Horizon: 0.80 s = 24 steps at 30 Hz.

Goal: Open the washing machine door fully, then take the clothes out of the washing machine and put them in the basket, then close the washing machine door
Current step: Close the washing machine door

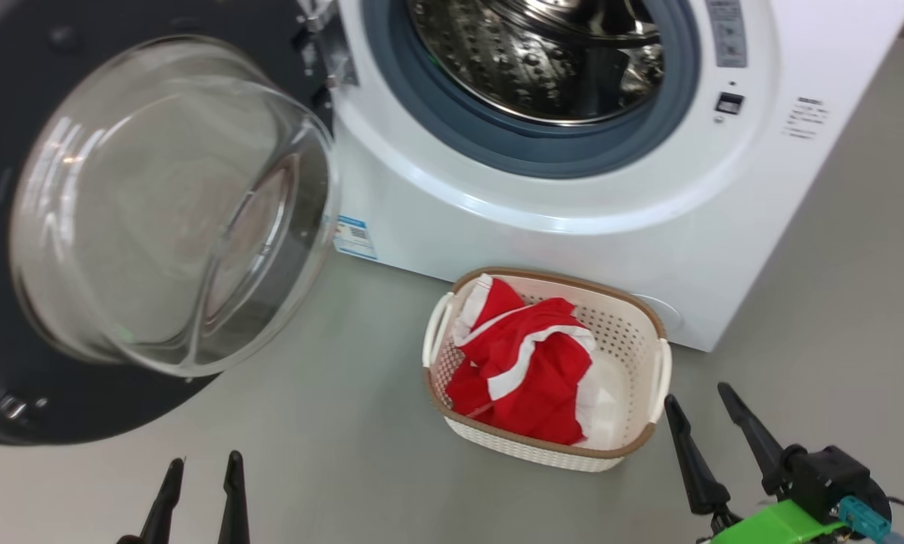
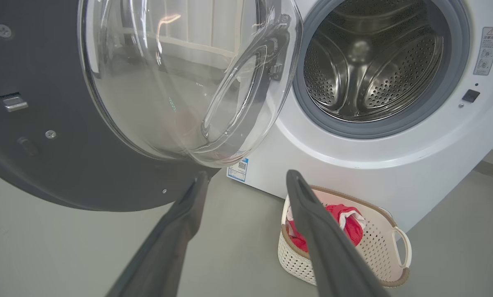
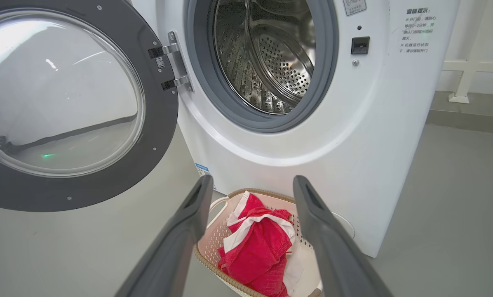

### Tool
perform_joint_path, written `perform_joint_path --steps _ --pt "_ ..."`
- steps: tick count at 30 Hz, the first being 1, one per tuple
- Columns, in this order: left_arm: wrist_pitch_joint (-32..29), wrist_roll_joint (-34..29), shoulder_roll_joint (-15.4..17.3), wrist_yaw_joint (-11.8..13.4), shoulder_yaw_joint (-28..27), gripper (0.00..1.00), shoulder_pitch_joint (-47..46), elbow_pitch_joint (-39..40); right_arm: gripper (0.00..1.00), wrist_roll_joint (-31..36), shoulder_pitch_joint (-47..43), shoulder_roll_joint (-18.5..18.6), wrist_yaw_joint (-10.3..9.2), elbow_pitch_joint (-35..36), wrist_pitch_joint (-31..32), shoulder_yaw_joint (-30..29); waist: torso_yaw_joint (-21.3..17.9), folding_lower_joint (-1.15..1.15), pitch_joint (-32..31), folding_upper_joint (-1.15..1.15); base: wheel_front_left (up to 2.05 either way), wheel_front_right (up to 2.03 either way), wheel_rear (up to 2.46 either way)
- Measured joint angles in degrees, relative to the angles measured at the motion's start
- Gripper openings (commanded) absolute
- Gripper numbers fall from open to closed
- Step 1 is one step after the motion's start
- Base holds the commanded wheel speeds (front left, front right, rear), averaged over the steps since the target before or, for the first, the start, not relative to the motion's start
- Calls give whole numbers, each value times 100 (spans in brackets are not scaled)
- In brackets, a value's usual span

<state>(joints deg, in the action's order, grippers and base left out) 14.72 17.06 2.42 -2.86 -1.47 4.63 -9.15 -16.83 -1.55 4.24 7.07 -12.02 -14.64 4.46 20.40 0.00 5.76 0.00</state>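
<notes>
Grey floor [image 1: 331, 468], clothes [image 1: 524, 363] down in basket [image 1: 622, 325], washing machine [image 1: 558, 249] bare inside.
Left gripper [image 1: 204, 458] and right gripper [image 1: 695, 391] both spread, empty; washing machine door [image 1: 165, 204] swung wide, up-left of left gripper, nearer it. Probably closing next.

- In the head view, the basket [image 1: 627, 313] stood on the floor [image 1: 331, 453], just before the washing machine [image 1: 573, 227], which rose at its 12 o'clock.
- The clothes [image 1: 527, 370] lay in the basket, heaped toward its 9 o'clock side.
- The washing machine door [image 1: 157, 204] hung swung out at the basket's 10 o'clock, hinged at the left of the opening, apart from the basket.
- The drum [image 1: 543, 60] sat inside the washing machine, behind the opening.
- The left end effector [image 1: 204, 458] was at the basket's 8 o'clock, before the door and well apart from the basket.
- The right end effector [image 1: 697, 393] was at the basket's 4 o'clock, near its right handle.
</notes>
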Motion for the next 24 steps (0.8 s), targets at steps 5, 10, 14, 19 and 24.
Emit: perform_joint_path --steps 5,10,14,19,24 --pt "0 140 1 82 9 100 23 4 100 -18 -90 0 0 -37 0 38 256 0 -64 0 0 0 0" --pt "0 231 1 135 32 100 148 36 100 -25 -90 0 0 -44 0 75 464 0 -110 0 0 0 0" --pt "0 271 2 165 42 100 179 80 100 -25 -90 0 0 -54 0 158 590 0 -138 0 0 0 0" --pt "0 312 2 183 5 100 245 96 100 -32 -90 0 0 -68 0 182 705 0 -165 0 0 0 0" --pt "0 390 2 191 -13 100 263 146 100 -41 -90 1 0 -88 0 238 741 0 -211 0 0 0 0"
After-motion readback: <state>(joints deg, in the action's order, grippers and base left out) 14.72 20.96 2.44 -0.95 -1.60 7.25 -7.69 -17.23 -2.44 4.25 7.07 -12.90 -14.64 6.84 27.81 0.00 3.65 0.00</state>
